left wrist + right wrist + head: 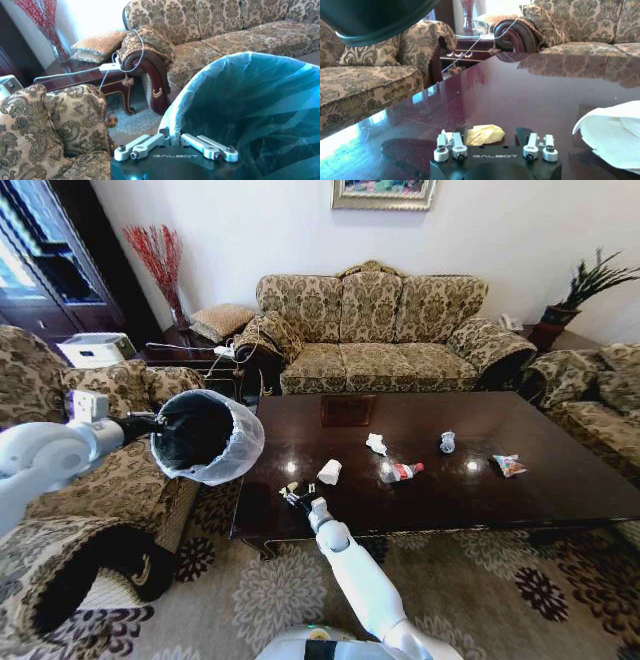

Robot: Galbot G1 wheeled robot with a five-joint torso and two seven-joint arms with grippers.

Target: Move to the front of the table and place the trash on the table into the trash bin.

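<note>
The table (540, 500) carries the trash: a white crumpled paper (376, 443), a second white paper (329, 472), a clear bottle (400, 471) with a red label, a crushed cup (447, 442), a snack wrapper (509, 465) and a yellowish scrap (290, 488). My right gripper (297, 498) is low over the table's near left corner. It is open, and the yellowish scrap (484, 134) lies between its fingers (447, 144). To the left of the table, my left gripper (175, 140) is shut on the rim of the trash bin (205, 435), holding it tilted in the air.
An armchair (110, 470) stands under the held bin at left. A sofa (380, 330) runs behind the table and another armchair (600, 410) is at right. A side table (85, 75) with cables is in the back left corner. The white paper (615, 135) lies close beside the right gripper.
</note>
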